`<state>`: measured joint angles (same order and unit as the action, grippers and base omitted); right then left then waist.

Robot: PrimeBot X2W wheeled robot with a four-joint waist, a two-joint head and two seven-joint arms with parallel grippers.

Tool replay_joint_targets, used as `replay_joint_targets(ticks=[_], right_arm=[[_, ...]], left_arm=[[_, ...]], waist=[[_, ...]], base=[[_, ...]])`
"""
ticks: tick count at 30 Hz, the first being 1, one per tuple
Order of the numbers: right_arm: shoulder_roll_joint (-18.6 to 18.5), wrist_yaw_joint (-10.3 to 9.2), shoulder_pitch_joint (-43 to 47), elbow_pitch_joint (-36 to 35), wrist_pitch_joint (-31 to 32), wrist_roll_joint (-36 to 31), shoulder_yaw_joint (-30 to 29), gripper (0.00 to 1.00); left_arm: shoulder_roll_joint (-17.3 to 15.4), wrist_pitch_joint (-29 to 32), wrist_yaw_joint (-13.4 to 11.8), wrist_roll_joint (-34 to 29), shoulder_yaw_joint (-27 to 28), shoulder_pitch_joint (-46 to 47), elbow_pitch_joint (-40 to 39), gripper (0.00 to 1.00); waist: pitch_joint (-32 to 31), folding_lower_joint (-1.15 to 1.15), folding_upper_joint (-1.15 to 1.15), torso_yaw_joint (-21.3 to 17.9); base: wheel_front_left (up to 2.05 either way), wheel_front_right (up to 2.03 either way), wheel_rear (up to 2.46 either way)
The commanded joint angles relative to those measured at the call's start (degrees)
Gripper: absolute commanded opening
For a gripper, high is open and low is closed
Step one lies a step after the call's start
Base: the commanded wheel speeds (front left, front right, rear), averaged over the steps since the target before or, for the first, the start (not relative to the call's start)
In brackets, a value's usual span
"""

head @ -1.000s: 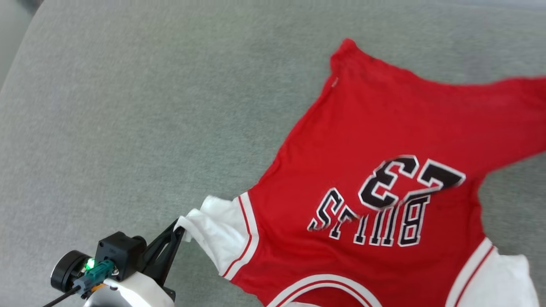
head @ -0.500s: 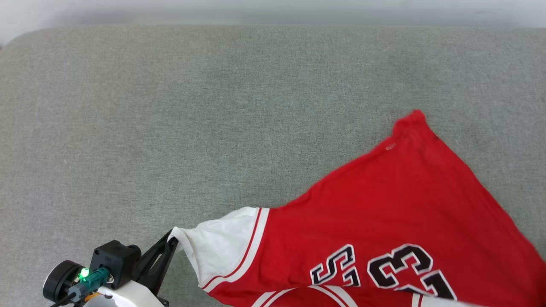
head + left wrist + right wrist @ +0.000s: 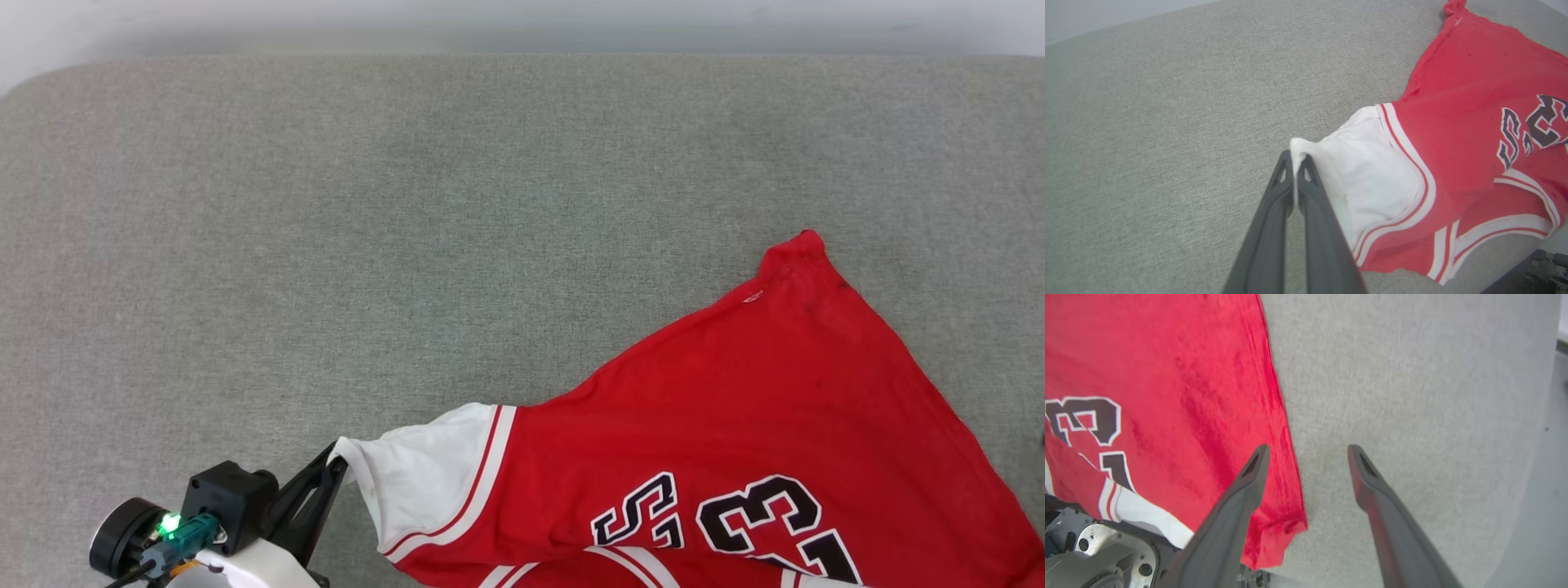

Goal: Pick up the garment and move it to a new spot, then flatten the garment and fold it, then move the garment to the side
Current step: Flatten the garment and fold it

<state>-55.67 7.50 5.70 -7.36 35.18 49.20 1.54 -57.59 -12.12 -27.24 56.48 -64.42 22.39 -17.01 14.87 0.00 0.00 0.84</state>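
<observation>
The garment (image 3: 735,408), a red jersey with black lettering, lies spread across the lower right of the head view on a grey fabric surface (image 3: 326,204), its numbers cut off by the bottom edge of the frame. The left gripper (image 3: 336,457) is pinched tight on the outer edge of the white sleeve (image 3: 416,474), with only a thin fold of cloth caught between the tips. The right gripper (image 3: 1308,451) stands wide and holds nothing; in the right wrist view the red hem corner lies just beside one of its fingers. With one small pinch carrying the shirt, a pull to the side could likely drag the sleeve free or bunch the body into creases instead of flattening it. The near part of the cloth appears to lie close to the surface's front edge, so it may slip off toward the robot's base. The left arm sits low at the lower left of the head view, fingers angled up and to the right into the sleeve; the right gripper's fingers point out over bare grey fabric alongside the hem.
</observation>
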Motion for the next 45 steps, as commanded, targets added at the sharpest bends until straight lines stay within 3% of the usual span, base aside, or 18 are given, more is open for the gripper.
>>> replay_joint_targets(ticks=[1, 6, 12, 20, 28, 36, 37, 38, 45], right_arm=[[-0.74, -0.02, -2.05, -2.02, 0.62, -0.50, -1.33, 1.00], [-3.60, -0.03, -10.39, -7.67, 5.98, -0.64, -2.92, 1.00], [-5.05, -0.03, -23.68, -9.55, 15.19, -1.55, 4.67, 1.00], [3.13, -0.03, -42.37, -0.34, 26.35, -6.94, 18.18, 1.00], [9.98, -0.04, -50.41, 11.51, 23.67, -10.83, 24.28, 1.00], [11.72, -0.02, -47.03, 18.11, 20.62, -9.79, 31.23, 1.00], [11.68, -0.01, -47.02, 18.21, 19.67, -9.76, 32.10, 0.44], [11.63, -0.01, -47.39, 18.02, 18.32, -9.76, 32.80, 0.00], [10.41, -0.02, -51.57, 17.17, 8.11, -7.38, 31.04, 0.00]], left_arm=[[0.29, 0.21, 0.00, -0.55, -0.04, 0.76, -0.20, 0.00], [1.09, 0.94, 0.49, -1.92, -0.23, 2.56, -0.51, 0.00], [2.60, 1.69, 1.14, -3.49, -0.35, 4.92, -0.23, 0.00], [5.24, 1.82, 1.95, -5.17, -0.51, 7.65, 0.47, 0.00], [6.84, 1.19, 1.99, -5.98, -0.22, 8.85, 0.95, 0.00], [7.68, 1.01, 2.47, -6.37, -0.22, 9.69, 1.68, 0.00], [7.78, 0.95, 2.56, -6.30, -0.24, 9.65, 1.85, 0.00], [7.76, 0.98, 2.63, -6.35, -0.33, 9.64, 2.13, 0.00], [7.99, 0.02, 1.97, -7.14, 0.34, 9.91, 3.12, 0.00]], waist=[[0.35, 0.00, 0.00, 0.36], [2.11, 0.00, 0.00, 2.06], [5.42, 0.00, 0.00, 4.89], [10.16, 0.00, 0.00, 8.16], [13.87, 0.00, 0.00, 9.89], [15.02, 0.00, 0.00, 10.28], [14.92, 0.00, 0.00, 10.18], [14.69, 0.00, 0.00, 10.01], [9.45, 0.00, 0.00, 8.48]], base=[[0.00, 0.00, 0.00], [0.00, 0.00, 0.00], [0.00, 0.00, 0.00], [0.00, 0.00, 0.00], [0.00, 0.00, 0.00], [0.00, 0.00, 0.00], [0.00, 0.00, 0.00], [0.00, 0.00, 0.00], [0.00, 0.00, 0.00]])
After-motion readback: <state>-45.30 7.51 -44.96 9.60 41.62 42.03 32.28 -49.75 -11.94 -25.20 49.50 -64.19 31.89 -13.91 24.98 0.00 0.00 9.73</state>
